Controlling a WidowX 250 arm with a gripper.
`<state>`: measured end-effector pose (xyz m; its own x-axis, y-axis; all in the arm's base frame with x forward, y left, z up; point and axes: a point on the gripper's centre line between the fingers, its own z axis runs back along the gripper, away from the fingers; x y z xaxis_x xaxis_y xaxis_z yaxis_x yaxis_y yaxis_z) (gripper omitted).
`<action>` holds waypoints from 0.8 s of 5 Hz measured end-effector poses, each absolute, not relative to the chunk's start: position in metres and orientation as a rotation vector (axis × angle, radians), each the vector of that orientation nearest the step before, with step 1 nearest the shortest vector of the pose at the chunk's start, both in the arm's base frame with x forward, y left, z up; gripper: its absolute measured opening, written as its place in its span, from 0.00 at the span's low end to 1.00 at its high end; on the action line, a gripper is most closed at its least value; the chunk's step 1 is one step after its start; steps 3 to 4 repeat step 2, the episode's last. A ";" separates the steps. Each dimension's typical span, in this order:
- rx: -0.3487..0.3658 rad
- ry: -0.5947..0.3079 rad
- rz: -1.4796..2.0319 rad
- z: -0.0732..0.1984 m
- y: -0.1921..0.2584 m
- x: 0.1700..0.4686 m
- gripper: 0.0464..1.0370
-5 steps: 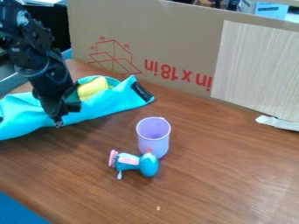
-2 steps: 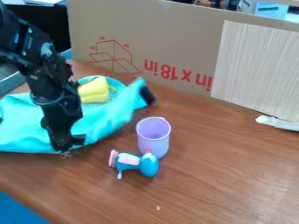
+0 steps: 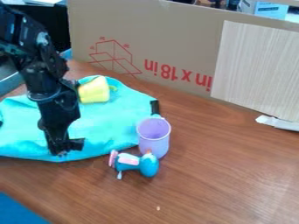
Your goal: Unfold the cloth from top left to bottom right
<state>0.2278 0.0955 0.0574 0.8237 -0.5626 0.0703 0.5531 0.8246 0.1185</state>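
Cloth [image 3: 108, 124] lies spread, mostly flat, along left side of desk [image 3: 216, 175]. End effector [image 3: 67, 148] at cloth's near edge; cannot tell how far open, or whether it grips cloth. Yellow toy [image 3: 93, 92] on cloth's far part. Purple cup [image 3: 154, 136] upright beside cloth's right edge, blue-and-pink toy [image 3: 137, 163] just before it.

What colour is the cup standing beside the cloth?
Light purple; the cup shows best in the camera view.
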 end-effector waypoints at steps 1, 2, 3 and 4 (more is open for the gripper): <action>0.084 -0.111 -0.611 0.067 0.093 0.223 0.04; 0.075 -0.084 -0.629 0.060 0.091 0.213 0.06; 0.075 -0.084 -0.629 0.060 0.091 0.213 0.06; 0.075 -0.084 -0.629 0.060 0.091 0.213 0.06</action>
